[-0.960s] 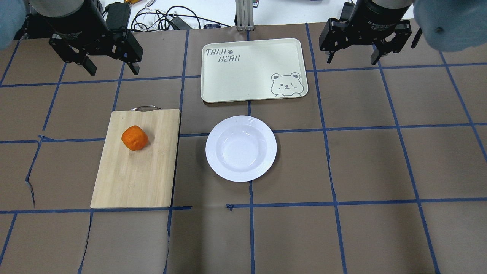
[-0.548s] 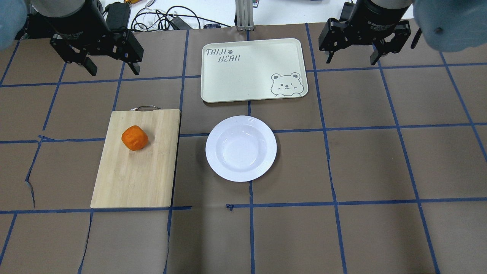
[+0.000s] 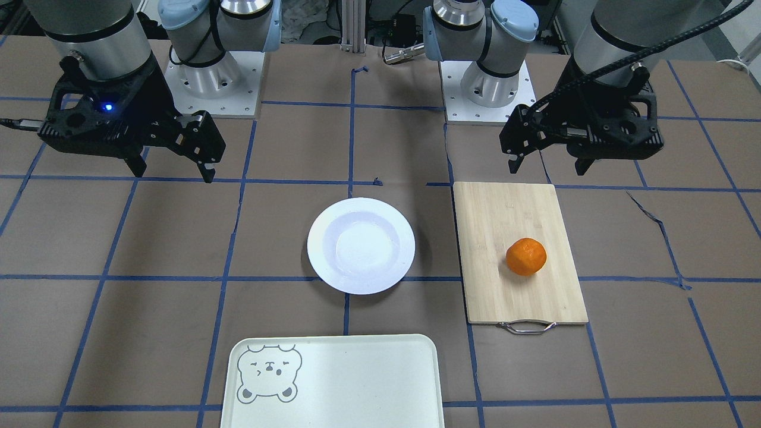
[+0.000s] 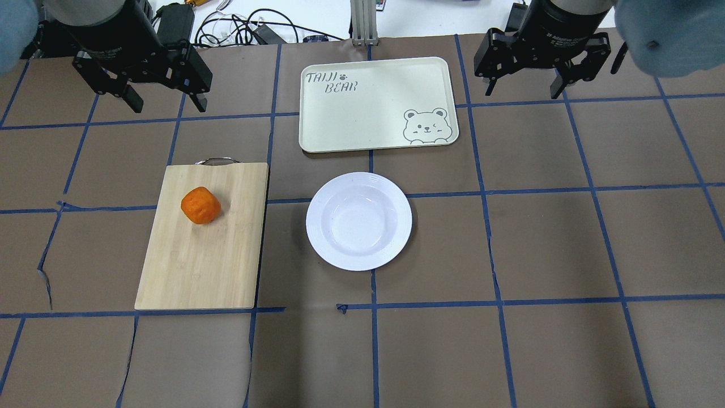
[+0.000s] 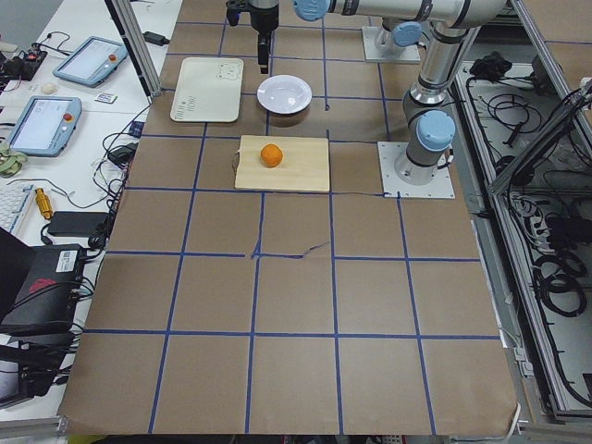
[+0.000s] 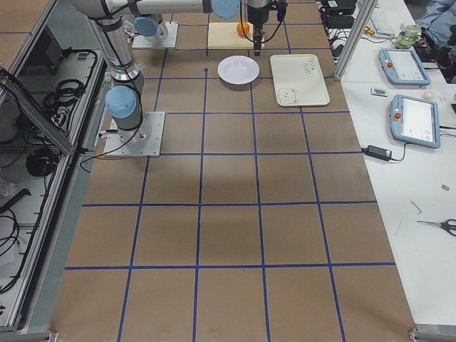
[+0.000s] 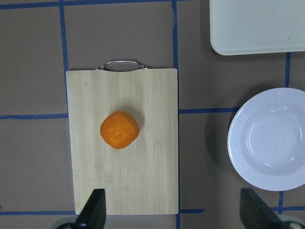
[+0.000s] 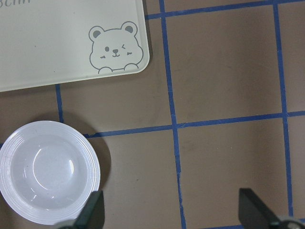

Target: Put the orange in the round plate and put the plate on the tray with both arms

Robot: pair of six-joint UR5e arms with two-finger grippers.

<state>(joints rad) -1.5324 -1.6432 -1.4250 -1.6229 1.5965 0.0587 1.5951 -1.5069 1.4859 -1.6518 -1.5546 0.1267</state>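
Step in hand (judged): fetch the orange; nothing is placed yet.

Left end effector [image 4: 168, 102]: fingers apart, empty, hovering high over the cutting board [image 4: 198, 266].

The orange [image 4: 200, 205] sits on the far half of that board, well left of the round plate [image 4: 317, 224].

To do well: come down plumb over the fruit and straddle its widest part. Close gently, since the skin is bumpy and the shape slightly blocky, so it should grip but could roll if nudged from one side. Release low over the plate's sunken centre (a drop might bounce it out).

The board is pale bamboo, flat, with a metal handle [image 4: 217, 161] at its far end.

The plate is glossy white with a ridged wide rim and shallow well. It is probably slick, so two opposed rim pinches look wise.

The tray [image 4: 374, 107], just beyond the plate, is matte cream with rounded corners, a low lip and a bear face at its right near corner.

Right end effector [image 4: 523, 88]: fingers apart, empty, to the right of the tray.
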